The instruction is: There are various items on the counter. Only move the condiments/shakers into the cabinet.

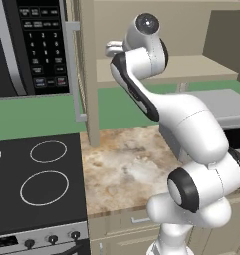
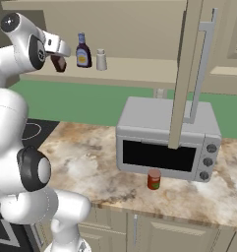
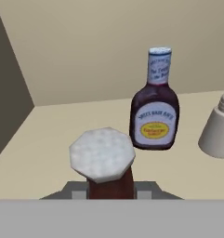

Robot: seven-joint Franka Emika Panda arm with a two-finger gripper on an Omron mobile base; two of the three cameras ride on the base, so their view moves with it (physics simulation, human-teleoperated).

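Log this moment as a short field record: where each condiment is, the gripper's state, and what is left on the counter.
dark bottle: upright on the cabinet shelf, blue cap up
shaker: on the shelf, just right of the dark bottle
brown-red bottle: at the shelf's left end, between the gripper fingers
gripper: at the shelf, shut on the brown-red bottle
red can: on the counter, in front of the toaster oven
toaster oven: on the counter, door shut
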